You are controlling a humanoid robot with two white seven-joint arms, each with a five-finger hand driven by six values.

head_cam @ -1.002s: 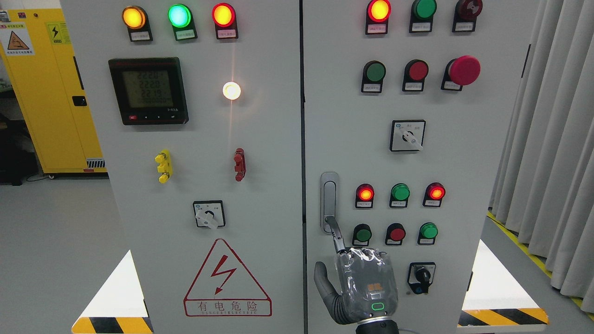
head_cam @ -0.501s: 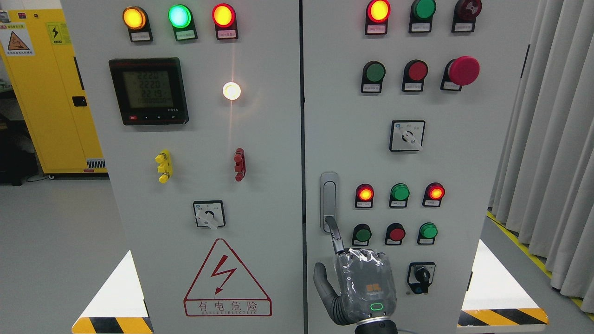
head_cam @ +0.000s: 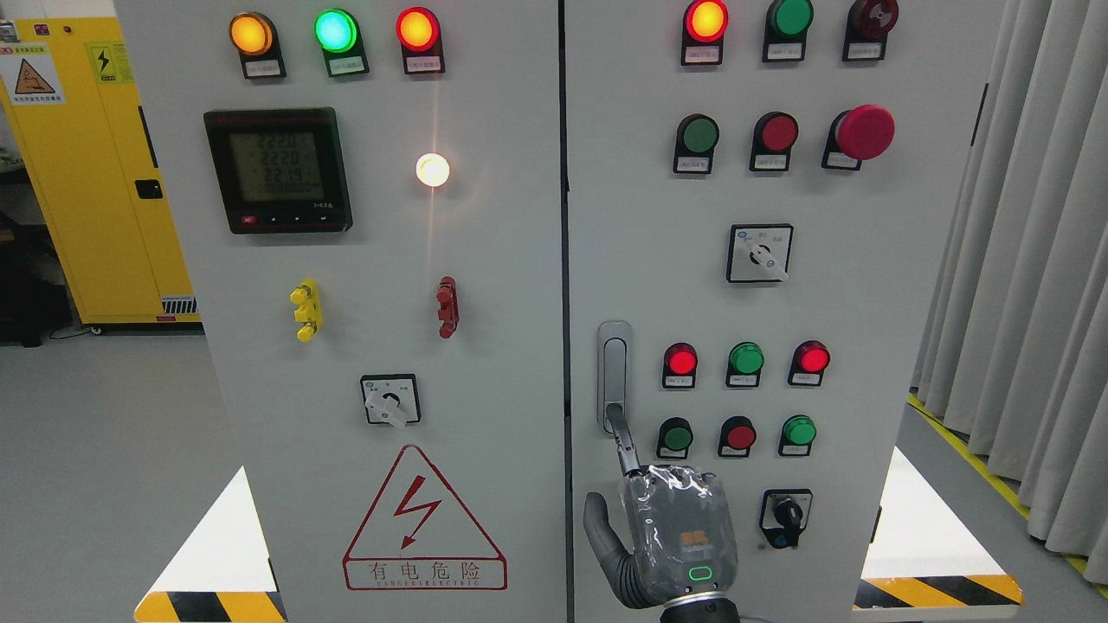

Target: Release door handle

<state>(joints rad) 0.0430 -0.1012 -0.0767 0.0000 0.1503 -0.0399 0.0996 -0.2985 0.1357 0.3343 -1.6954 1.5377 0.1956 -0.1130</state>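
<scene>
Robot hand (head_cam: 679, 536), entering at the bottom edge right of centre, is the right one. I see one extended finger (head_cam: 621, 437) touching the lower end of the door handle (head_cam: 614, 376); the other fingers are hidden, so I cannot tell whether they clamp anything. The handle sits upright on the right cabinet door (head_cam: 866, 285), directly above the hand. I judge the release not yet done: contact remains, and withdrawal is left. No left hand shows.

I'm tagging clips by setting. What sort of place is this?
Probably an industrial electrical room or training lab: a grey control cabinet with indicator lamps, a high-voltage warning triangle, and a yellow safety cabinet behind.
</scene>
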